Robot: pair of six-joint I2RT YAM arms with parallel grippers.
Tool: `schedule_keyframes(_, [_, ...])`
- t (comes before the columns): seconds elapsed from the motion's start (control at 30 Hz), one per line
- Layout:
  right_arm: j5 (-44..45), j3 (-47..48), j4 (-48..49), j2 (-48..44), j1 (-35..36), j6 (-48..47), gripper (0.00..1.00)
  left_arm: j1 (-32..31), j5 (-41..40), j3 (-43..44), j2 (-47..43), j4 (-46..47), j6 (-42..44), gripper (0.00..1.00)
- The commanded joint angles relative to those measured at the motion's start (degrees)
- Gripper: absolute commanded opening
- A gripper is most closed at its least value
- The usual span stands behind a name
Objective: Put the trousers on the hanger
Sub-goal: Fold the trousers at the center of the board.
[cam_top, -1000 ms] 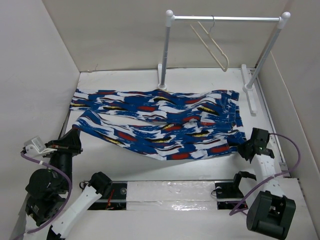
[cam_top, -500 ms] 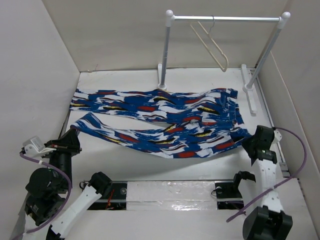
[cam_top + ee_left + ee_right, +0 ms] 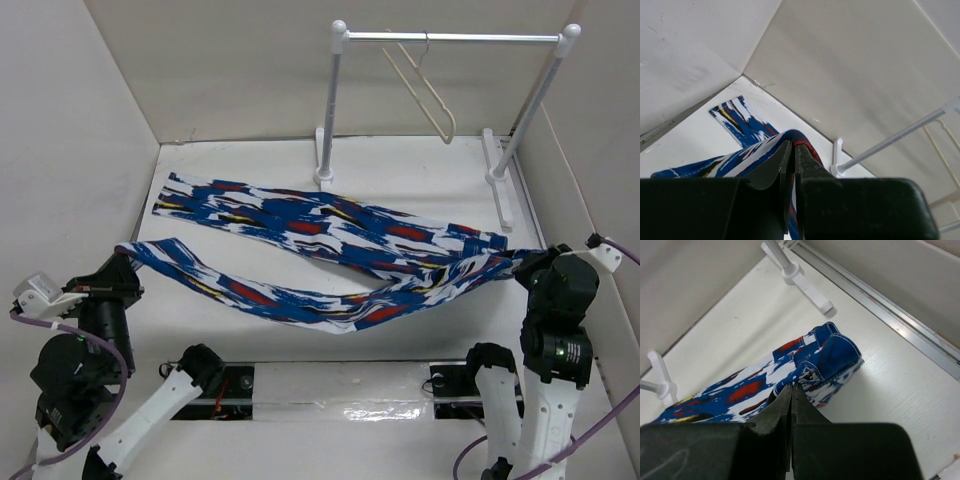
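White table (image 3: 250, 160): left gripper (image 3: 127, 259) pinches the trousers (image 3: 330, 250) at a leg end, right gripper (image 3: 521, 263) at the waist; swing the held near leg back over the far leg and lay it down; hanger (image 3: 425, 90) above the far right corner.

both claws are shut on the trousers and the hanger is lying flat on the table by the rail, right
Not quite. The hanger is not on the table: it hangs by its hook from the rail's top bar, as the top external view shows. The rest holds: the left claw and the right claw are both shut on the trousers.

2 blk/wht arms (image 3: 150, 412), purple cables (image 3: 50, 325), blk jaws.
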Motion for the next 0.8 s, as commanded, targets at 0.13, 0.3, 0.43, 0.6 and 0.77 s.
schedule_keyframes(0.13, [0.0,-1.5,6.0,3.6,0.3,-5.0,0.00,-1.0,-5.4,-4.3,10.4,0.8,-5.5,0.00])
schedule_keyframes(0.3, [-2.7,-2.3,14.1,9.9,0.3,-2.9,0.00,1.7,-7.9,-7.6,24.7,0.3,-10.6,0.00])
schedule_keyframes(0.43, [-4.6,-5.1,20.1,11.8,0.3,-2.3,0.00,12.5,-2.8,-5.1,37.9,3.5,-8.8,0.00])
schedule_keyframes(0.6, [-5.8,-9.4,25.7,12.9,0.3,-2.1,0.00,38.8,14.7,-2.0,51.6,7.5,-5.8,0.00])
schedule_keyframes(0.77, [-5.6,-10.4,30.3,15.9,0.3,-2.1,0.00,43.2,10.8,1.1,59.4,7.6,-7.0,0.00])
